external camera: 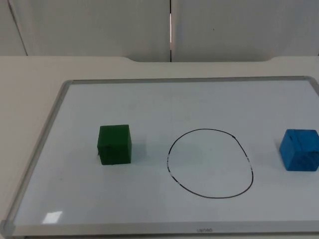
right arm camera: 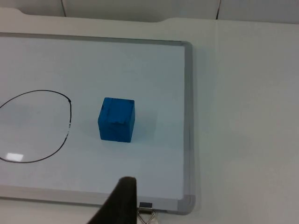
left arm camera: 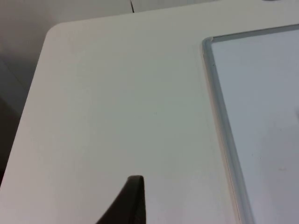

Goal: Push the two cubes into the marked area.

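Nothing pushed yet — green cube left of the drawn oval, blue cube right of it, both outside. Right gripper hanging back over the whiteboard's edge, blue cube ahead of it and the oval beyond to one side. Left gripper off the board over bare table — finger spread impossible to tell on either.

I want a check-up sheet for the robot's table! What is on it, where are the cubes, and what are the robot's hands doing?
Surface: a white table top carries a whiteboard with a grey metal frame, lying flat.
Job's things: a green cube stands on the board to the left of a black hand-drawn oval; a blue cube stands to the oval's right. Both cubes are outside the line.
Clutter: a small metal clip at the board's near corner.
Grippers: the left gripper's fingertip is over bare table beside the board; the right gripper's fingertip is near the board's edge, short of the blue cube.
Cables: nothing seen.
Surroundings: a grey partition wall behind the table.
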### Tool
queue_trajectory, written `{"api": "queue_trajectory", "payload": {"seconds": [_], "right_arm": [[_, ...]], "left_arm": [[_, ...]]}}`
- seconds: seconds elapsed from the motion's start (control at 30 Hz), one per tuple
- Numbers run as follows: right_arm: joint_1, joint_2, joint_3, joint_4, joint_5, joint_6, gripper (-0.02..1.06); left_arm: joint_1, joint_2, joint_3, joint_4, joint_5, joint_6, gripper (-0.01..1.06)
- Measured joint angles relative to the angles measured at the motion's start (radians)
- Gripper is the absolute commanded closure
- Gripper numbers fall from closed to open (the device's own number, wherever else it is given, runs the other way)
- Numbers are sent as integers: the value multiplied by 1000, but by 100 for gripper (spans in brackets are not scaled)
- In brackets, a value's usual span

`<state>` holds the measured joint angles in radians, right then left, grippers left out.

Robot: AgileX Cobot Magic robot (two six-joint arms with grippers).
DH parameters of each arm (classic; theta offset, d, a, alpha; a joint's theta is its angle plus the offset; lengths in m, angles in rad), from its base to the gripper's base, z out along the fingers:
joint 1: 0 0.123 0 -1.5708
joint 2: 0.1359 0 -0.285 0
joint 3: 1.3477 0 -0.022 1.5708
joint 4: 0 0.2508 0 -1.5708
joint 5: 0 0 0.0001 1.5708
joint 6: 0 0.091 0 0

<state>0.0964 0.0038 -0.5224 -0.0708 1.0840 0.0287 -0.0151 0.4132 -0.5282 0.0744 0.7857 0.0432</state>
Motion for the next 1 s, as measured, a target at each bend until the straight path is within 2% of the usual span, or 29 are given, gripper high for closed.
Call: {"api": "queue_trajectory", "payload": {"seconds": [0.07,0.2,0.23,0.37,0.4,0.53,0.57,0.67,0.8,0.83,0.93,1.0], "right_arm": [[0,0,0,0,0,0,-1],[0,0,0,0,0,0,-1],[0,0,0,0,0,0,-1],[0,0,0,0,0,0,-1],[0,0,0,0,0,0,-1],[0,0,0,0,0,0,-1],[0,0,0,0,0,0,-1],[0,0,0,0,0,0,-1],[0,0,0,0,0,0,-1],[0,0,0,0,0,0,-1],[0,0,0,0,0,0,-1],[0,0,0,0,0,0,-1]], "left_arm": [[0,20,0,-4,-16,0,2],[0,79,0,-41,-55,2,23],[0,102,0,-60,-71,2,23],[0,174,0,-117,-133,4,54],[0,185,0,-126,-143,4,54],[0,247,0,-184,-202,12,83],[0,266,0,-212,-214,30,83],[0,304,0,-286,-229,102,99],[0,422,0,-580,-236,433,105],[0,422,0,-580,-236,433,105],[0,505,0,-758,-255,591,105],[0,532,0,-800,-265,623,105]]}}
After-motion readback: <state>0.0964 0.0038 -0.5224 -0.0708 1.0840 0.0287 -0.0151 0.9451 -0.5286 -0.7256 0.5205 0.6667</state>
